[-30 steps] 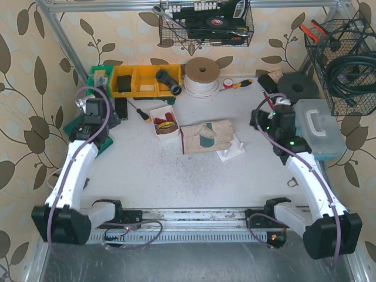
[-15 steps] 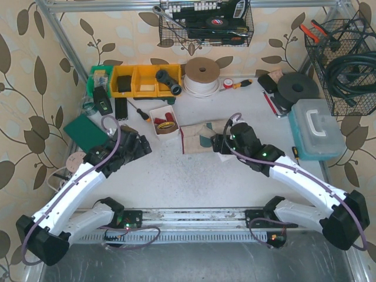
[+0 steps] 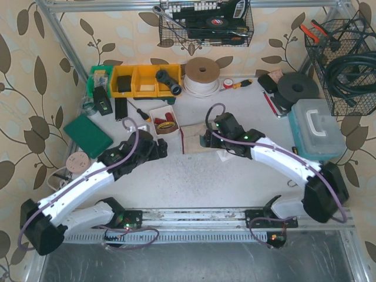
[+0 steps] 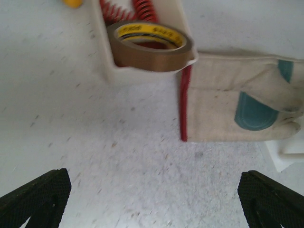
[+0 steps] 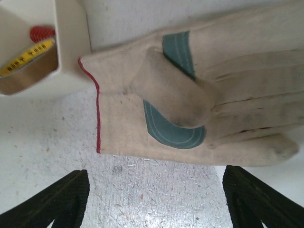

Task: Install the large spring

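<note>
left gripper point(image 4: 152, 197): fingers spread, empty, near white tray point(image 4: 105, 52)
red springs point(image 4: 142, 8): in tray, behind tape roll point(image 4: 151, 46)
right gripper point(image 5: 153, 199): spread, empty, over work glove point(image 5: 190, 95)

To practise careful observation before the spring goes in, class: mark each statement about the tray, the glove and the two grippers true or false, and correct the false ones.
1. The tape roll sits in the white tray with the red springs. True.
2. The left gripper holds a spring. False: it is open and empty, over the table.
3. The glove lies beside the tray. True.
4. The right gripper is shut on the glove. False: it is open, with nothing between its fingers.
</note>
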You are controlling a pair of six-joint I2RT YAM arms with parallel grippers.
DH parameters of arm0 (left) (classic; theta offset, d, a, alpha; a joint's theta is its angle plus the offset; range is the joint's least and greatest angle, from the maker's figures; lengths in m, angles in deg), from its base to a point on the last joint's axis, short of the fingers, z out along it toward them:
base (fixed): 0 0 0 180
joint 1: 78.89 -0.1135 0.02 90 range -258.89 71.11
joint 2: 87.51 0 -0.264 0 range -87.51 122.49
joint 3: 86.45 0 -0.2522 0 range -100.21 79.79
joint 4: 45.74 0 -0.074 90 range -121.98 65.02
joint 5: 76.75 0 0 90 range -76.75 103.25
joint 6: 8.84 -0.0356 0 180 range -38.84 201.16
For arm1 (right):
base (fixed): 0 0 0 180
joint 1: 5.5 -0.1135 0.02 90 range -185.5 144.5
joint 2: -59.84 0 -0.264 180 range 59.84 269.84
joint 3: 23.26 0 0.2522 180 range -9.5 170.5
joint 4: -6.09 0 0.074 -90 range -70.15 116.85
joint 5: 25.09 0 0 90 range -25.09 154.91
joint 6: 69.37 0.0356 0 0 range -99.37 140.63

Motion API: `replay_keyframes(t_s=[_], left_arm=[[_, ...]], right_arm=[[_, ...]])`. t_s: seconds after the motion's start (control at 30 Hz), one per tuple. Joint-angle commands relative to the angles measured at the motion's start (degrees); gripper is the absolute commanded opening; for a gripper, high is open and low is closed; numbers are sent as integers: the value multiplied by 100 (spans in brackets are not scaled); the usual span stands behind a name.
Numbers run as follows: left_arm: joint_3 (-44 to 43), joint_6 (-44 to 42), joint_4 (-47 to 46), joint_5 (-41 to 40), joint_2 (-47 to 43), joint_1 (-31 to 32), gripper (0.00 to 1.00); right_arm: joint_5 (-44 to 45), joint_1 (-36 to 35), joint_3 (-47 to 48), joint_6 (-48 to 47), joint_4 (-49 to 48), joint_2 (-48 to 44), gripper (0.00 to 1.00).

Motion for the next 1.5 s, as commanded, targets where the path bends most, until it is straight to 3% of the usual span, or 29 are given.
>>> replay_keyframes(t_s=[0.0,0.17,0.43,0.9,1.0,1.07,1.13,1.2,1.37,1.47], left_arm=[[-295,-876,-801,284,377,13,98],[503,-1024,-1920,318,-249,3,98],[613,-916,-2121,340,-113,2,96],[590,-828,-2205,340,190,2,92],[597,-812,-2210,330,194,2,91],[608,-809,-2214,314,179,2,91],[621,-796,-2219,290,162,2,91],[634,-799,-2226,286,159,2,91],[665,-778,-2211,256,115,2,89],[726,-757,-2242,224,36,2,89]], right_arm=[[-418,-5,477,-69,-73,766,76],[-204,-1,1134,-97,241,1373,76],[497,-10,664,156,-192,1330,79],[33,215,1081,-39,-302,2167,76],[-16,254,1083,-18,-267,2212,70],[-17,254,1077,-16,-282,2207,60],[-70,254,1026,-58,-387,2184,35],[-95,261,1001,-73,-442,2170,18],[-35,255,986,-51,-383,2134,2],[-34,250,920,-68,-422,2014,0]])
